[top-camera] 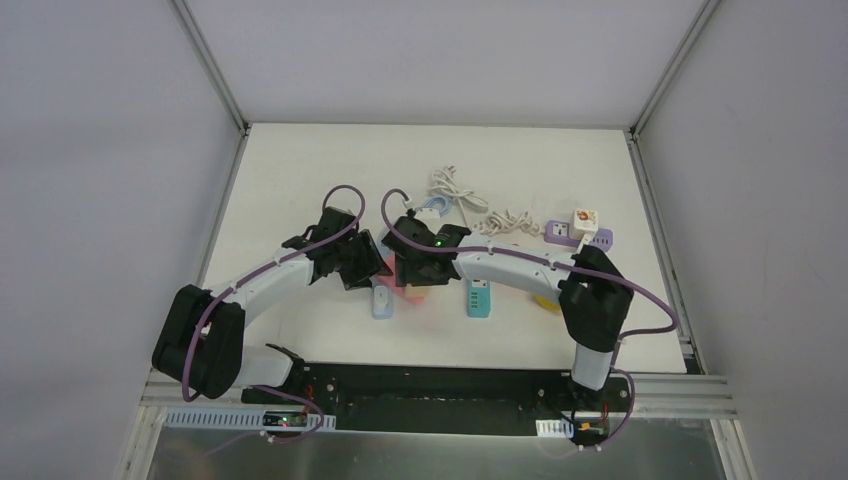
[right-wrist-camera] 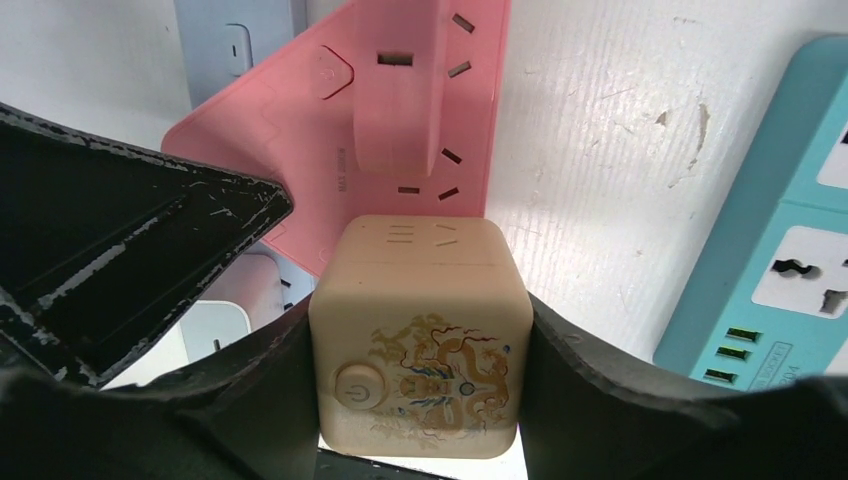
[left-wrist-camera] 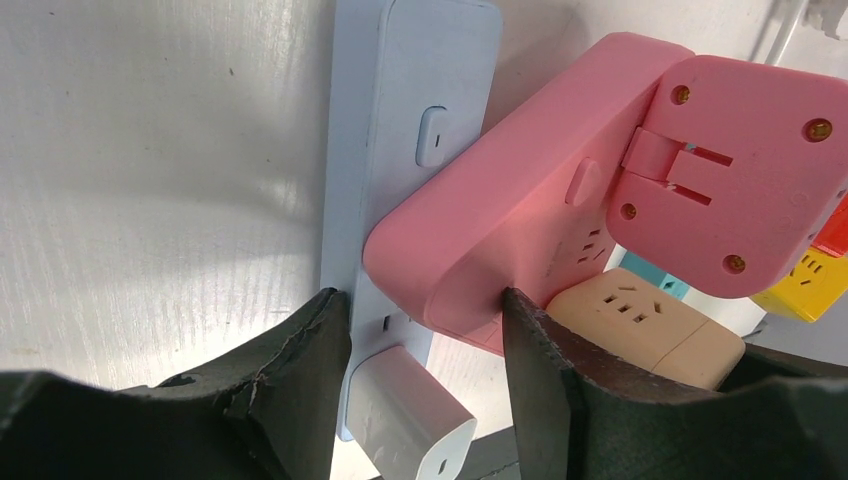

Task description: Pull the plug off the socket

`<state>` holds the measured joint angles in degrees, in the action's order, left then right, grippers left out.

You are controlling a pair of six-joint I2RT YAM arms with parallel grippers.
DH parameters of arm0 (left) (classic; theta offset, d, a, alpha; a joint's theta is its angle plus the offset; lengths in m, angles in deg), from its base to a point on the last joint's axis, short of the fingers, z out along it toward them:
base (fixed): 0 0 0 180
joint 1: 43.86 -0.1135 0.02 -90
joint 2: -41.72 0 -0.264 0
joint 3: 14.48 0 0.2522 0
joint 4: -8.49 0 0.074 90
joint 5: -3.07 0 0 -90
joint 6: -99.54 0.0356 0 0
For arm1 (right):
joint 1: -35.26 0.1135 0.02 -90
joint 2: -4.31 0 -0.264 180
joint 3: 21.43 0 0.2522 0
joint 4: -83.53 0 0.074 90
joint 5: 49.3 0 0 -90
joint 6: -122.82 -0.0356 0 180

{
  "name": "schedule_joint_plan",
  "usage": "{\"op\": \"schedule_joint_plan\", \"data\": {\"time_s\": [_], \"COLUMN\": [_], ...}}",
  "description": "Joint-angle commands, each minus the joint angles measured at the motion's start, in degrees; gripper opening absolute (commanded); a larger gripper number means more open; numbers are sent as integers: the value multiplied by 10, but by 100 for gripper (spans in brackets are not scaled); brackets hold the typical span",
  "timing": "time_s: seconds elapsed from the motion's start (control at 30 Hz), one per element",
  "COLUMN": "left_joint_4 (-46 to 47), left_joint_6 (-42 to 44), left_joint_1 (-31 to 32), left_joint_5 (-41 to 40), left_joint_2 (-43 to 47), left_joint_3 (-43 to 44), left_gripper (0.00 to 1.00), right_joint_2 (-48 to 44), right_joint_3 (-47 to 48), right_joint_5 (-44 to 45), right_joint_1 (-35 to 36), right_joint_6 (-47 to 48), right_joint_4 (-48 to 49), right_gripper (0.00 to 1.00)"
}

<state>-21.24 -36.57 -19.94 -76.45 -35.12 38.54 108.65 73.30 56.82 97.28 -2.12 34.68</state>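
Currently at the grip-and-brace step, pull not yet made. The right gripper is clamped on the beige cube plug, a finger tight against each side of it. The cube butts against the end of the pink power strip; can't tell if its pins are seated. The left gripper sits about half wide astride the strip's other end. One finger touches the pink side and the other is over the pale blue strip underneath, so can't tell if it really clamps. The pink strip lies tilted across that pale blue strip, mid-table between the two arms, with a white charger just beside it and a teal strip nearby. My read of the next move: the right arm draws the cube straight back along its pins, no twisting, while the left arm pins the pink strip down. If the left hold is loose, the whole strip will likely drag along
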Motion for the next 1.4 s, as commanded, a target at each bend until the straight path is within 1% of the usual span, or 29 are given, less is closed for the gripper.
{"op": "schedule_joint_plan", "data": {"time_s": [0.0,0.13,0.2,0.3,0.37,0.4,0.5,0.6,0.67,0.8,0.83,0.9,0.97,1.0,1.07,1.2,1.27,1.37], "left_joint_4": [-88,-95,-95,-95,-96,-97,-100,-104,-104,-105,-105,-105,-106,-106,-107,-109,-110,-109], "left_joint_6": [27,30,30,29,29,29,29,30,30,30,29,30,30,30,29,30,30,30], "left_joint_1": [6,7,7,9,9,10,12,13,14,16,16,17,17,17,18,20,22,23], "left_joint_5": [-101,-102,-101,-102,-102,-102,-108,-116,-116,-118,-119,-120,-120,-120,-120,-120,-121,-120], "left_joint_2": [-57,-58,-58,-61,-63,-64,-65,-66,-67,-67,-67,-68,-69,-70,-71,-73,-74,-78], "left_joint_3": [-49,-43,-43,-44,-44,-44,-42,-41,-40,-38,-38,-38,-38,-38,-37,-33,-31,-30], "left_gripper": [29,29,29,29,29,29,28,28,29,28,28,28,28,28,28,28,28,28], "right_joint_2": [-57,-143,-162,-132,-86,-60,-6,-8,-47,-149,-166,-174,-147,-124,-70,26,45,27], "right_joint_3": [53,-52,-78,-60,-13,28,99,113,78,-50,-72,-81,-59,-27,36,148,176,164], "right_joint_5": [-59,-192,-218,-186,-120,-92,-29,-12,-46,-194,-218,-227,-196,-172,-91,5,27,18], "right_joint_1": [26,-22,-36,-26,-2,11,37,42,32,-31,-43,-49,-40,-27,1,38,43,43], "right_joint_6": [18,-15,-26,-21,-5,3,18,25,26,-15,-23,-26,-18,-8,12,30,32,35], "right_joint_4": [57,189,219,186,124,91,16,1,41,191,217,226,190,163,94,-30,-64,-55], "right_gripper": [0,0,0,0,0,0,0,0,0,0,0,0,0,0,0,0,0,0]}}
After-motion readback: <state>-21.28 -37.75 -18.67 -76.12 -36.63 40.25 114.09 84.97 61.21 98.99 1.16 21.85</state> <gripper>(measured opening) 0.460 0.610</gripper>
